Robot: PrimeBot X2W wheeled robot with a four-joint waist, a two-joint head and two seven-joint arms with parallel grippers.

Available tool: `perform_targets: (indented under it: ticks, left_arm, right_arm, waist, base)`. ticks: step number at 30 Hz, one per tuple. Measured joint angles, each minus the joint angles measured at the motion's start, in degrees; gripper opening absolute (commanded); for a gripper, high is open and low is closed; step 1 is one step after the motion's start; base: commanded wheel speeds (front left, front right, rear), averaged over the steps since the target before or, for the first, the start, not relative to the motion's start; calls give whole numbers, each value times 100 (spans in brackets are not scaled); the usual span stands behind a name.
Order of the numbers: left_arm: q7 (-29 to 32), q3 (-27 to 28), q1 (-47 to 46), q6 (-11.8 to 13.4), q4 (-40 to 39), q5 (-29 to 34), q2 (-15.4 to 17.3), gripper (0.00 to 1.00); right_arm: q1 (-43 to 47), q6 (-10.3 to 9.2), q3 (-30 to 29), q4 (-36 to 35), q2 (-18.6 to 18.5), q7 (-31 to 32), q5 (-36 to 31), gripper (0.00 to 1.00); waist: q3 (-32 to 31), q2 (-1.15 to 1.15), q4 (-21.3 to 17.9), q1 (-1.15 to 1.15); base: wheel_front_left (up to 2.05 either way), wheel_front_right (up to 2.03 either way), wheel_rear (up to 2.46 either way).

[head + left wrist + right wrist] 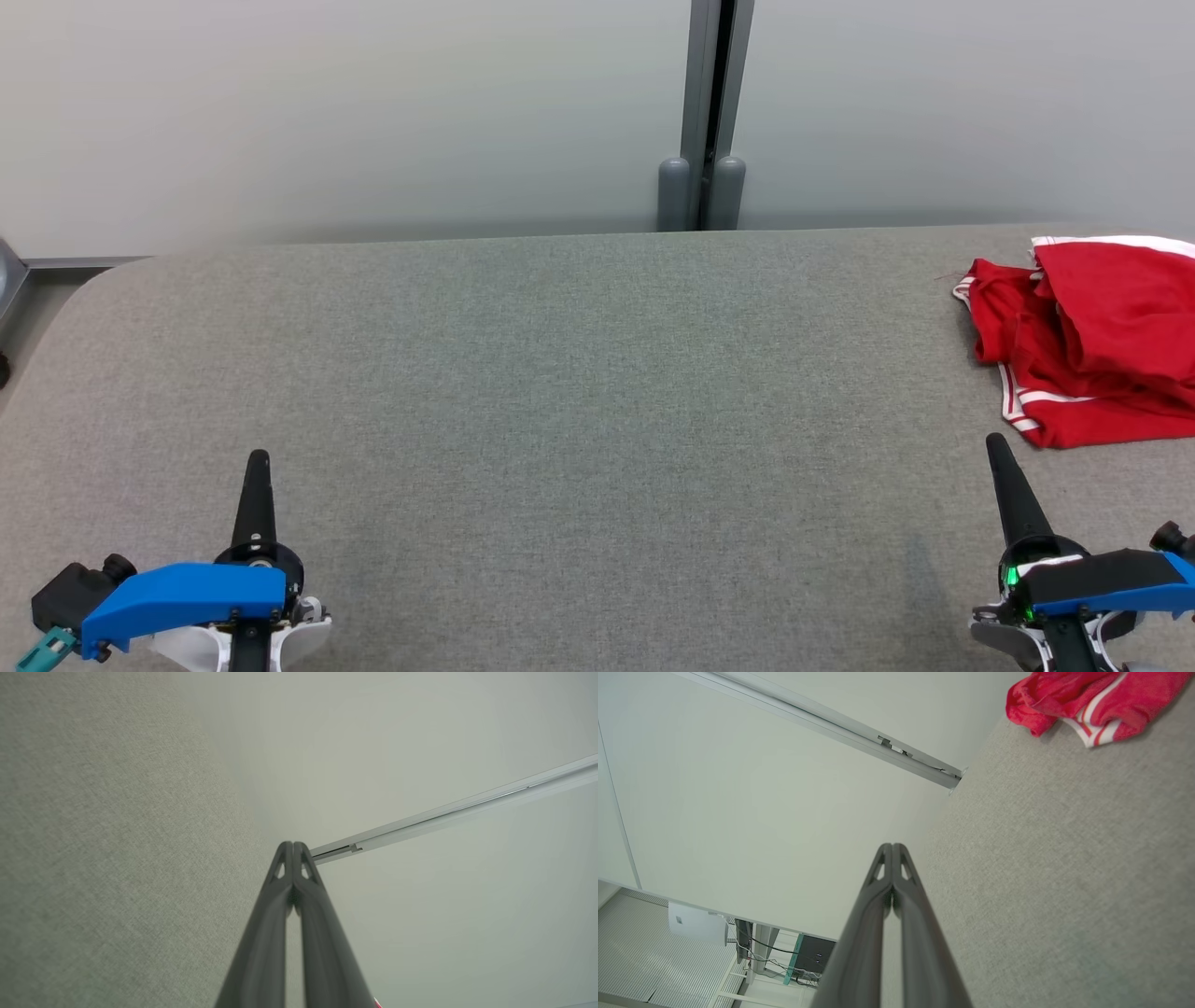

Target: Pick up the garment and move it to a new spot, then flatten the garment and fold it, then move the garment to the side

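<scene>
The garment (1092,341) is red cloth with white stripes along its hems, lying crumpled at the far right of the grey table (560,373); part of it runs past the head view's right edge. The right wrist view has the garment (1087,700) at its top right corner. My right gripper (995,443) stands shut near the table's front right, just short of the garment and apart from it. My left gripper (258,457) is shut at the front left, far from the cloth. Both pairs of fingers (293,851) (892,851) are pressed together with nothing between them.
A pale wall panel with a grey vertical post (709,112) stands behind the table's far edge. The table's left corner is rounded, with a strip of floor and a grey rail (65,266) beyond it. Electronics and cables (803,956) sit beyond the wall panel in the right wrist view.
</scene>
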Motion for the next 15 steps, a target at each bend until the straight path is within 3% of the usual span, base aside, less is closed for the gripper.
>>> perform_targets:
  ticks: [15]
  left_arm:
    - [199,45,-26,-47,-16,-770,1,0]
  right_arm:
    - [-55,0,-9,65,-1,130,776,0]
  waist:
    - [-48,0,-29,0]
  base:
    - [0,0,0]
